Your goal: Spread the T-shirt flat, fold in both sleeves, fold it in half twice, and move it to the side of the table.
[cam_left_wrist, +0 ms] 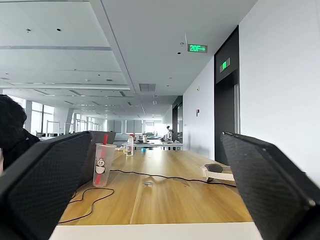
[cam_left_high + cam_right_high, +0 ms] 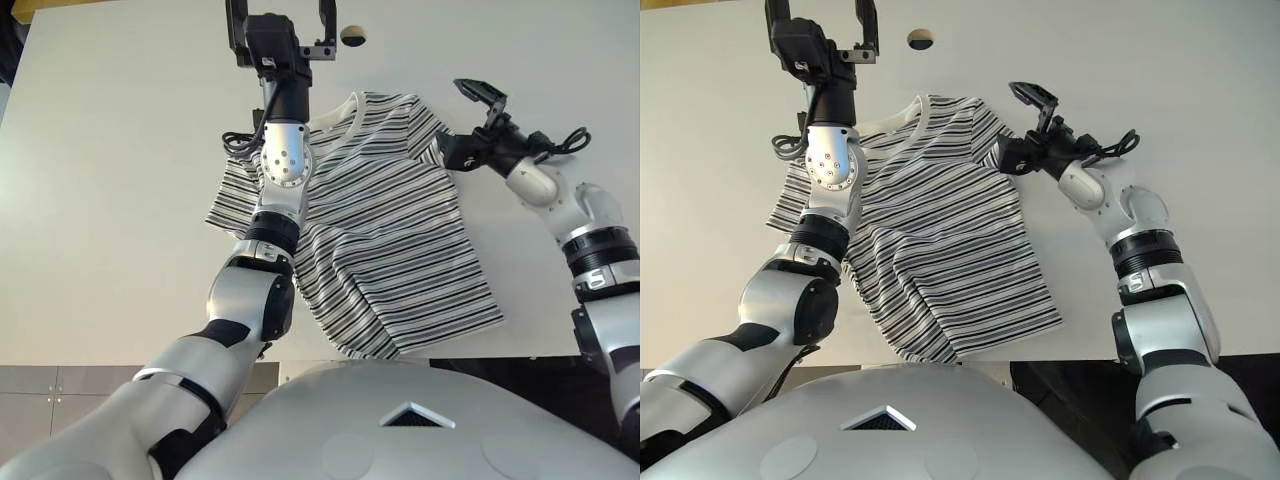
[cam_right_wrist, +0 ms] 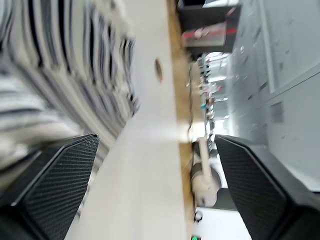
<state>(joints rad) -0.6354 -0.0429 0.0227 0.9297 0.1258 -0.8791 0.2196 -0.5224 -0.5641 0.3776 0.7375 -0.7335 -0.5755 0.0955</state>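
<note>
The striped T-shirt lies mostly spread, wrinkled, on the white table. The left gripper hangs spread beyond its collar. The right gripper, fingers apart, sits at the right sleeve.

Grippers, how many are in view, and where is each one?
2. The left gripper is open beyond the T-shirt's collar. The right gripper is open at the T-shirt's edge on the robot's right.
</note>
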